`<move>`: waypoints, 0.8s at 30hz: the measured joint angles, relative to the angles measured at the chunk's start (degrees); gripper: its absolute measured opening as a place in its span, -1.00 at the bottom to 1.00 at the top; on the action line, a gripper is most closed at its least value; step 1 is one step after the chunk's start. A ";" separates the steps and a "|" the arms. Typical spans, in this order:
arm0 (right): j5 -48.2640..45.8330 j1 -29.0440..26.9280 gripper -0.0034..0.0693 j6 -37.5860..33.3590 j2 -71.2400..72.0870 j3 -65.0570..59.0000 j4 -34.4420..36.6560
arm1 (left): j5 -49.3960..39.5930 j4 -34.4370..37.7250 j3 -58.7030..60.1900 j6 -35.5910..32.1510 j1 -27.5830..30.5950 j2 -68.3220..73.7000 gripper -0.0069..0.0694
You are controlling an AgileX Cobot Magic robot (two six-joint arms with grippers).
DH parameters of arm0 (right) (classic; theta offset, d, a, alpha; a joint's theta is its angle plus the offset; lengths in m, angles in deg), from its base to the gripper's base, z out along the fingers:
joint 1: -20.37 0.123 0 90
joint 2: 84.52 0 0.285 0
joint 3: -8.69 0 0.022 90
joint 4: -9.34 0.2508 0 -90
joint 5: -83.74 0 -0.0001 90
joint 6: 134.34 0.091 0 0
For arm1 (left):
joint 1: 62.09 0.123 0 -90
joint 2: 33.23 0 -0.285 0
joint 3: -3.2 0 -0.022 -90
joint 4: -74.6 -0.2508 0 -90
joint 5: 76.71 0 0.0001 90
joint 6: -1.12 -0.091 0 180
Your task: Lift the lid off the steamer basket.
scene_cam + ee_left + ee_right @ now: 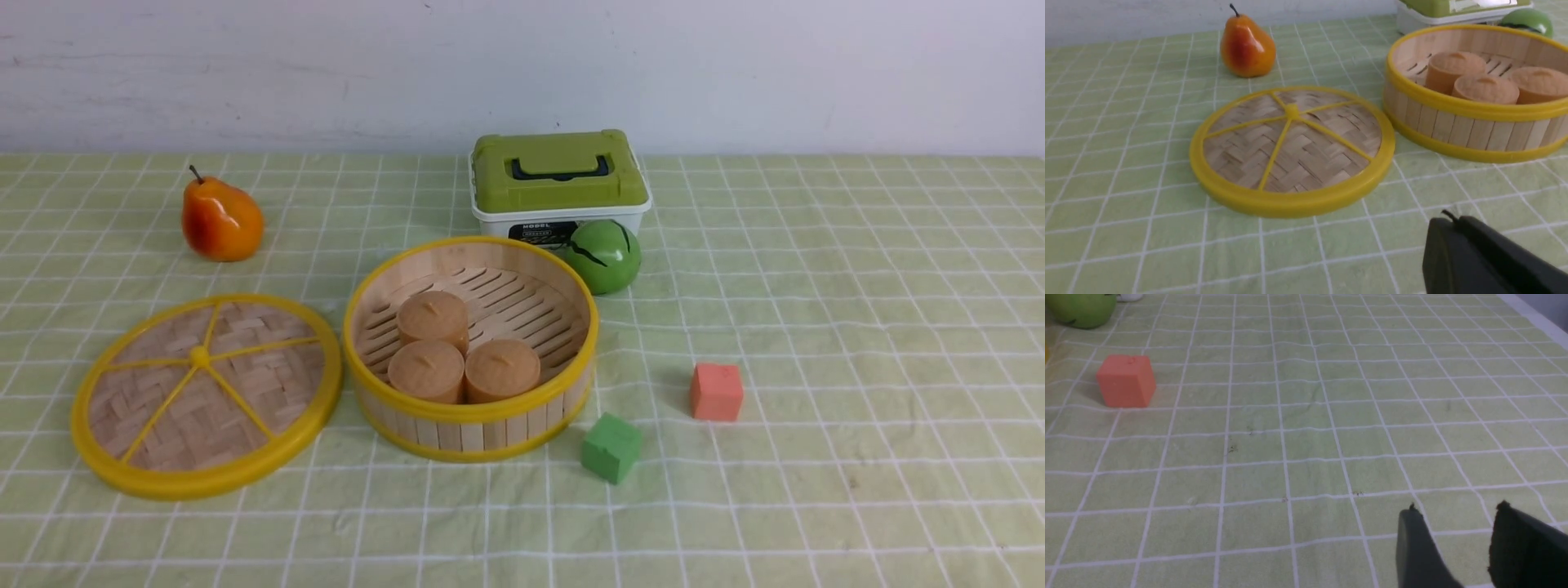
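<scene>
The lid, a flat woven bamboo disc with a yellow rim and spokes, lies flat on the cloth just left of the steamer basket. The basket is uncovered and holds three tan round buns. Both show in the left wrist view: the lid and the basket. My left gripper is shut and empty, low over the cloth on the near side of the lid. My right gripper is open and empty over bare cloth. Neither gripper shows in the front view.
An orange pear stands at the back left. A white box with a green lid and a green ball stand behind the basket. A green cube and an orange cube lie to the basket's right.
</scene>
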 joint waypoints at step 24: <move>0.00 0.00 -0.24 0.00 0.00 0.00 0.00 | -0.91 -4.28 4.02 11.24 -1.25 0.00 -0.85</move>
